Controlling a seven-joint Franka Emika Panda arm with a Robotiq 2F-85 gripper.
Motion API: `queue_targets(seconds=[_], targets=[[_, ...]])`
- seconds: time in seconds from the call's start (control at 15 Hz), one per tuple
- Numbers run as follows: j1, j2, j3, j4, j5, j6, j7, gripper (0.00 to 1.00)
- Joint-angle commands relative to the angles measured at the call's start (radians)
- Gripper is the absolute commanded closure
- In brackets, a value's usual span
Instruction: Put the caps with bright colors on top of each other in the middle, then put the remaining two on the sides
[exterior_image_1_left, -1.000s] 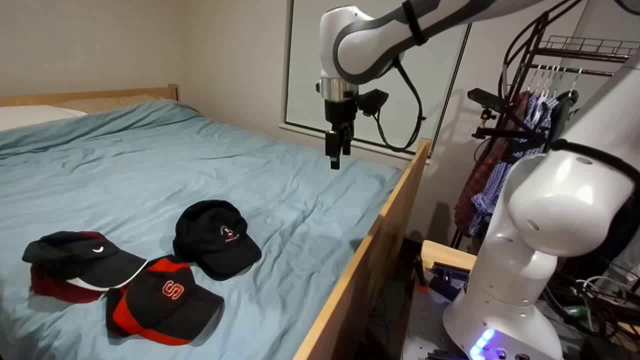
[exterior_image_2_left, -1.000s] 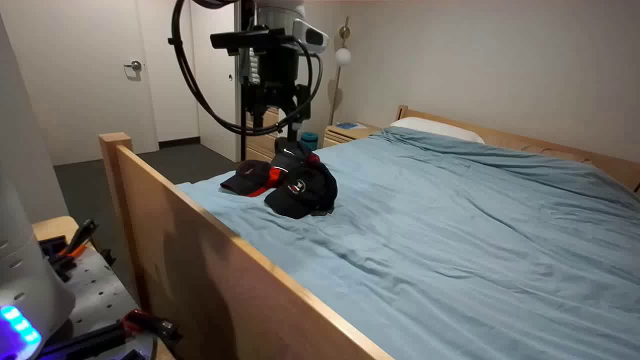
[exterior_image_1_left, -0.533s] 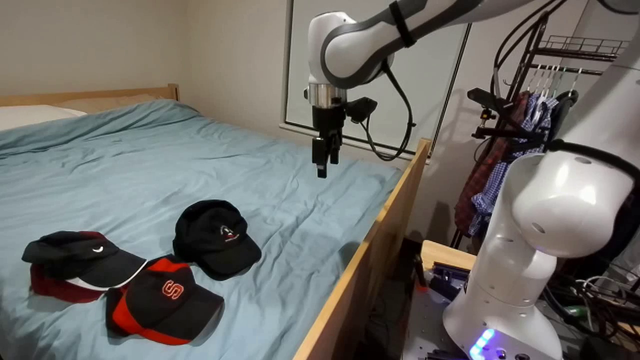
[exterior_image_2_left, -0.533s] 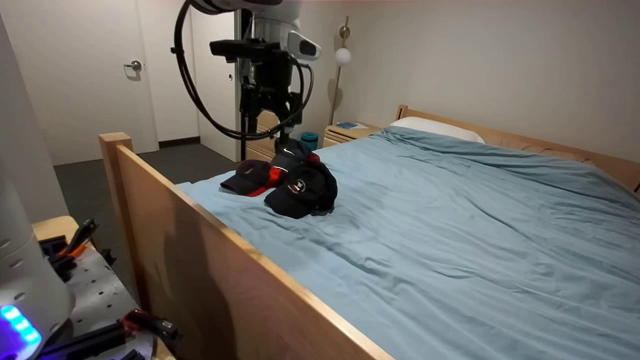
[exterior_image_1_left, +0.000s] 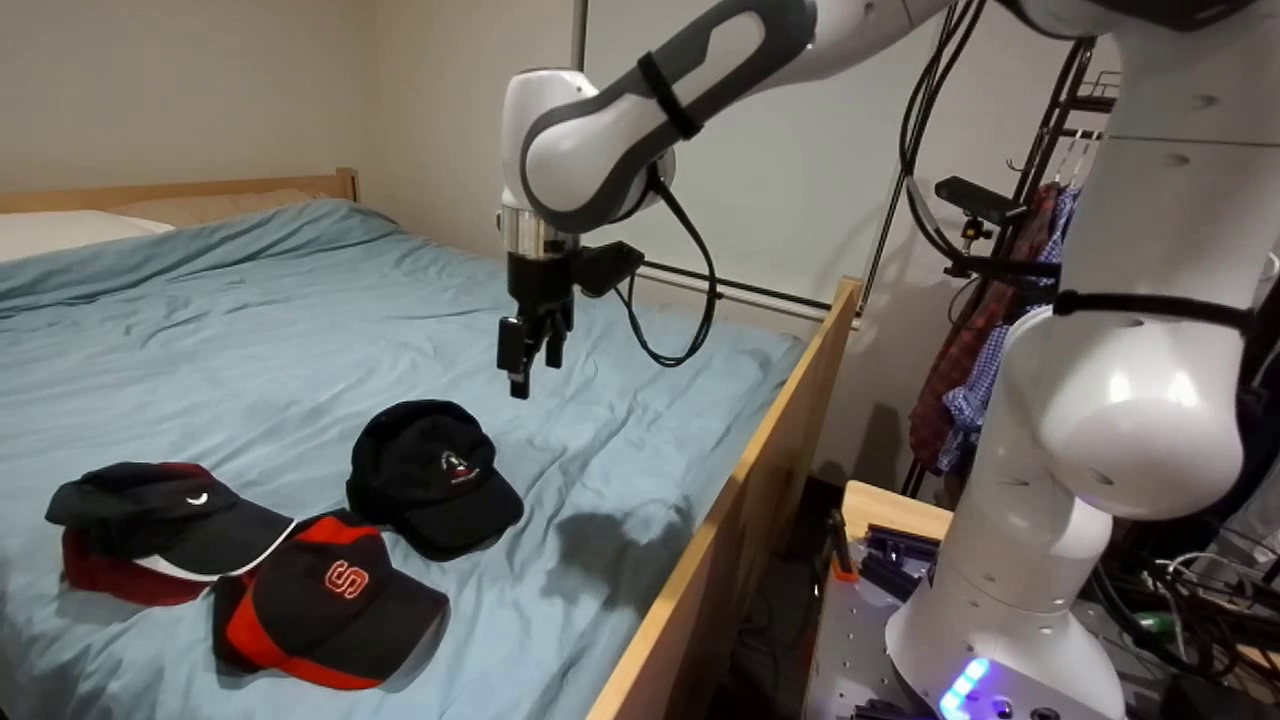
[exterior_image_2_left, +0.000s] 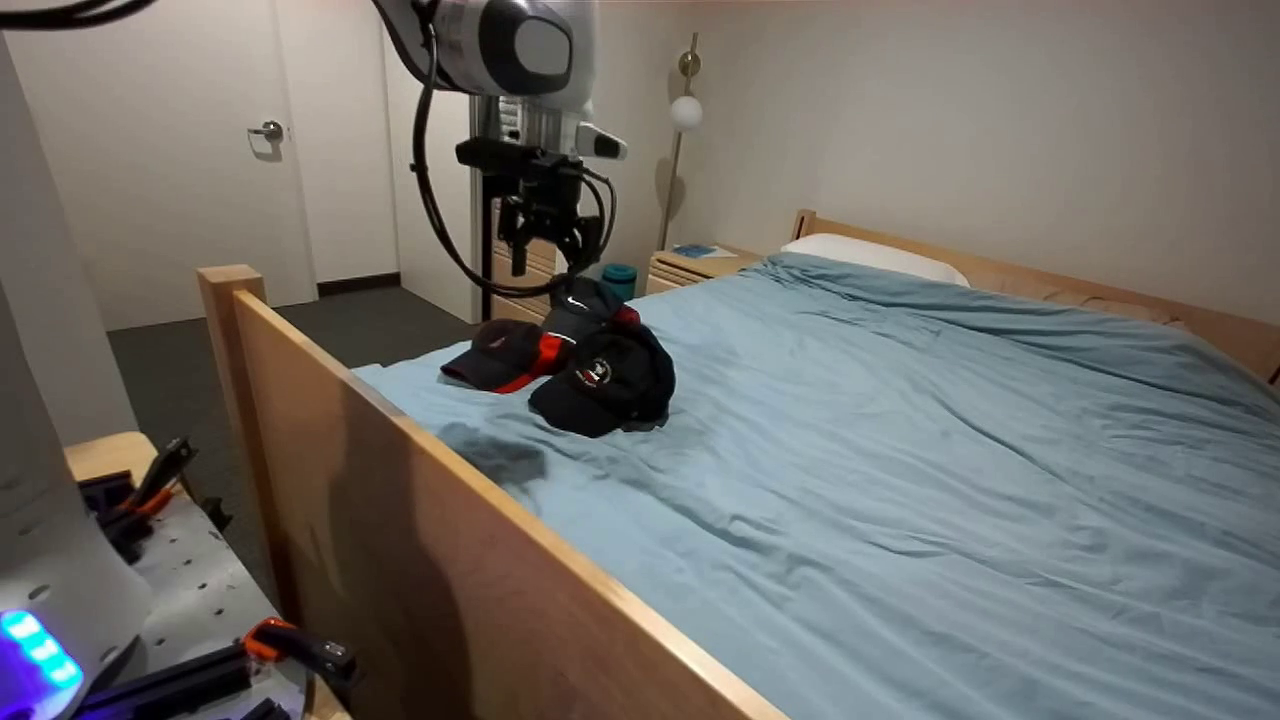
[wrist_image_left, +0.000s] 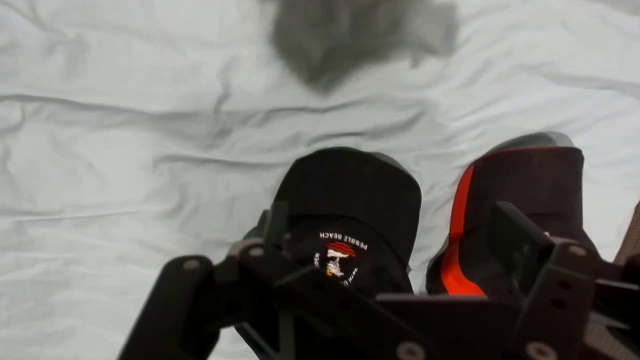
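Rumpled blue bed sheet supports the red-and-black S cap, seated just beside the emblem-fronted black cap. I hold the tool spread wide overhead (no cap between the jaws), presumably so that it can straddle one before closing.

This Panda arm is all glossy white with dark grey trim and black straps cinched round it. Silver collar, then a mostly black Robotiq gripper, pale round screws dotting it. From where I'm standing, a boxy black wrist camera sits at 4 o'clock off the collar, skinny black cable looping at its 3 o'clock, blue light strip glowing at 7 o'clock on the white base.
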Motion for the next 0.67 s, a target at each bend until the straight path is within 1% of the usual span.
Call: queue_targets(seconds=[0.0, 0.13, 0.4, 0.47, 0.6], targets=[[-0.004, 0.042, 0.015, 0.036, -0.001, 0.011, 0.007, 0.00], [-0.002, 0.082, 0.020, 0.063, -0.002, 0.013, 0.008, 0.00], [-0.004, 0.068, 0.019, 0.059, -0.001, 0.012, 0.008, 0.00], [-0.007, 0.098, 0.027, 0.082, 0.042, 0.014, -0.030, 0.00], [-0.003, 0.185, 0.037, 0.154, 0.074, 0.023, -0.010, 0.00]])
